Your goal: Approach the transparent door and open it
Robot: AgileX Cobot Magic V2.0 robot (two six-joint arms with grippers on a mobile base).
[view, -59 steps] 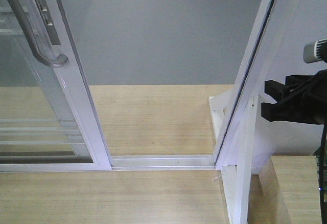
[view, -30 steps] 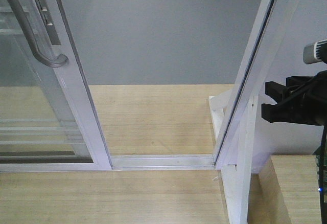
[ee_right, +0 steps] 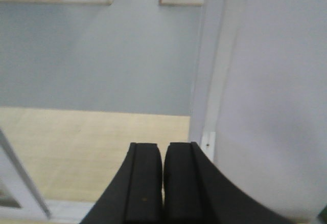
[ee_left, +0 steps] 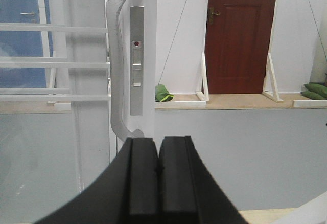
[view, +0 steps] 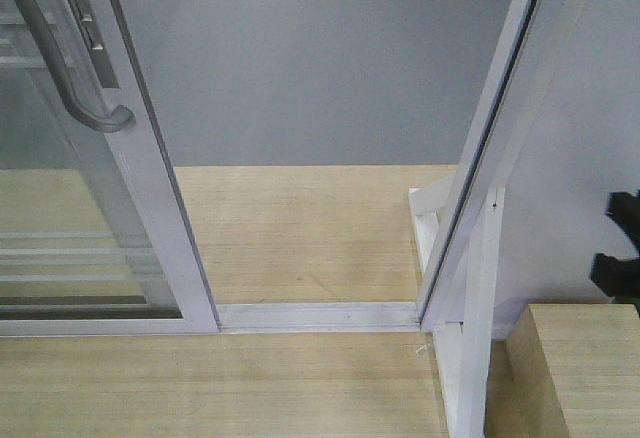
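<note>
The transparent door (view: 150,188) stands at the left of the front view, clear glass with thin white bars in a white frame. A gap of bare floor lies between it and the white post (view: 500,108) on the right. Its curved grey handle (view: 60,53) and lock plate (ee_left: 136,60) are close ahead of my left gripper (ee_left: 158,143), which is shut and empty, just below and right of the handle's (ee_left: 116,60) lower end, apart from it. My right gripper (ee_right: 163,150) is shut and empty, beside the post (ee_right: 212,81).
A white floor track (view: 318,315) crosses the doorway. A light wooden box (view: 580,368) sits at the lower right, with a black piece of the right arm (view: 618,274) above it. Beyond are grey flooring, a dark red door (ee_left: 240,35) and green bags (ee_left: 163,93).
In the front view the right arm has drawn back to the right and lower; only a small black piece now shows at the frame edge. The door has not moved.
</note>
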